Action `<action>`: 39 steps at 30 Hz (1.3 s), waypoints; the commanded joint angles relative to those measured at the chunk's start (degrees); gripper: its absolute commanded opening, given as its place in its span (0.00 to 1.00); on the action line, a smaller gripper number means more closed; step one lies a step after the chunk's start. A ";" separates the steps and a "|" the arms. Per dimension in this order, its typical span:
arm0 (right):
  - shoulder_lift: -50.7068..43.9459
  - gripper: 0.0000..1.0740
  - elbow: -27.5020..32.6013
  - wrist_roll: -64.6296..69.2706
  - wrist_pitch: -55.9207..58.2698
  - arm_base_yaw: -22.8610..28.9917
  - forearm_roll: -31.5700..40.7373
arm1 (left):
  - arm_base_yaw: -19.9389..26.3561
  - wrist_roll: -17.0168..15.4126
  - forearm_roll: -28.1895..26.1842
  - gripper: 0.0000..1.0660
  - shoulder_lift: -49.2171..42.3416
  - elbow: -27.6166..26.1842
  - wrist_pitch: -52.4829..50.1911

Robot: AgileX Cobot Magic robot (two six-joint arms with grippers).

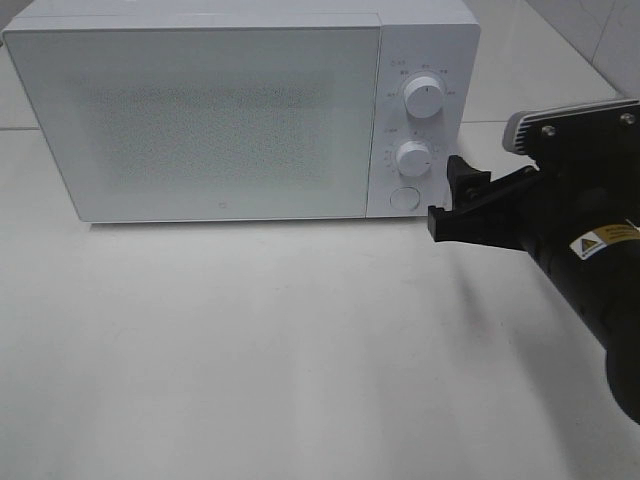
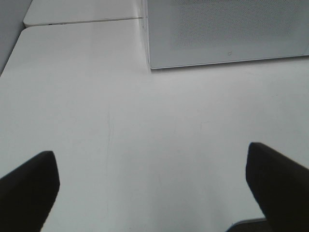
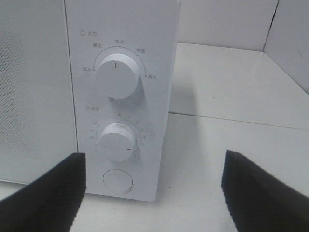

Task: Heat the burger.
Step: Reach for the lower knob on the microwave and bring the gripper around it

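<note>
A white microwave [image 1: 200, 110] stands toward the back edge of the counter [image 1: 300, 350], its door [image 1: 190, 120] shut. The burger shows in none of the views, so I cannot tell where it is. The right gripper [image 1: 445, 195] hangs by the right edge of the counter, close in front of the control panel, about level with the lower knob [image 1: 413, 157] and round button [image 1: 403, 198]. Its jaws are spread wide and hold nothing. The left gripper [image 2: 149, 159] is over bare counter in front of the microwave, jaws also wide apart and empty.
</note>
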 commanded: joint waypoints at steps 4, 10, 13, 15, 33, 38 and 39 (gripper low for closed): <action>5.50 0.70 -6.13 -1.66 -10.94 2.01 5.79 | 0.17 -0.29 -0.29 0.92 -1.49 0.11 -0.86; 9.74 0.71 -10.31 -1.66 -10.94 2.01 7.62 | 0.17 -0.29 -0.29 0.92 -1.49 0.11 -0.86; 11.29 0.73 -11.97 -1.49 -10.94 2.01 8.14 | 0.17 -0.29 -0.29 0.92 -1.49 0.11 -0.86; 12.32 0.74 -12.83 -0.97 -10.94 2.01 8.14 | 0.17 -0.29 -0.29 0.92 -1.49 0.11 -0.86; 21.31 0.72 -22.35 0.52 -11.12 1.78 8.77 | 0.17 -0.29 -0.29 0.92 -1.49 0.11 -0.86; 24.06 0.71 -24.92 0.52 -11.12 0.97 9.22 | 0.17 -0.29 -0.29 0.92 -1.49 0.11 -0.86; 24.06 0.71 -24.92 0.52 -11.12 0.97 9.22 | 0.17 -0.29 -0.29 0.92 -1.49 0.11 -0.86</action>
